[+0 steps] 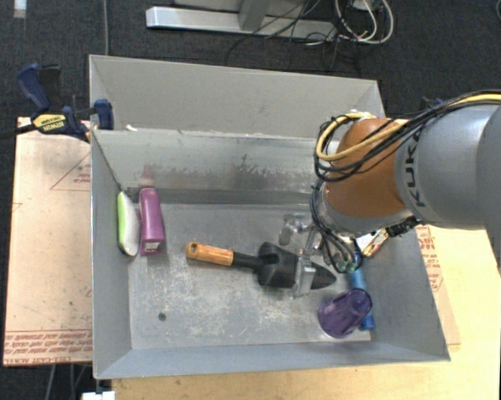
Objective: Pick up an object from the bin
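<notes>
My gripper [302, 270] is low in the right half of the bin, right at the black head of a garden trowel [246, 259]. The tool lies across the bin floor, with its orange-brown handle [209, 253] pointing left. The gripper hides part of the head, so I cannot make out contact. Just right of the gripper, a translucent purple cup [343, 313] beside a blue stick [359, 283] lies on its side near the front right corner.
Against the left wall lie a green and white oblong thing [128, 223] and a pink-purple bottle [152, 220], side by side. The arm with its orange cover and cables hangs over the bin's right rear.
</notes>
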Robot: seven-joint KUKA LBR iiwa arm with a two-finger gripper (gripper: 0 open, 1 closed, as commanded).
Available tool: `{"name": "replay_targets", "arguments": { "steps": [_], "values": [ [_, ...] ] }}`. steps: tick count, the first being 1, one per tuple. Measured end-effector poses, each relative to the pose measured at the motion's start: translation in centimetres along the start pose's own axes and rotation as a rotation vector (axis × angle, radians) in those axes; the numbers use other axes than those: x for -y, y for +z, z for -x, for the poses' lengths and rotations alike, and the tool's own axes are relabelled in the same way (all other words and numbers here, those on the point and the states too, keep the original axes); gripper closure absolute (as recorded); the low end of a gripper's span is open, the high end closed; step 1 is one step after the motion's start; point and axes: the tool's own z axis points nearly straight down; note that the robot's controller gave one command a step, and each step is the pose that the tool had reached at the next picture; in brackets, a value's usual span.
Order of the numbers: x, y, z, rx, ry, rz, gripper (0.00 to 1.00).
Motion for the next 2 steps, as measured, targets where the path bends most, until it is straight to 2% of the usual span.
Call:
{"name": "replay_targets", "arguments": {
  "steps": [1, 2],
  "values": [
    [-4.6, 3.0, -1.4, 0.008, 0.33, 0.003, 0.0],
    [-2.2, 2.9, 1.7, 0.002, 0.113, 0.001, 1.0]
  ]
}}
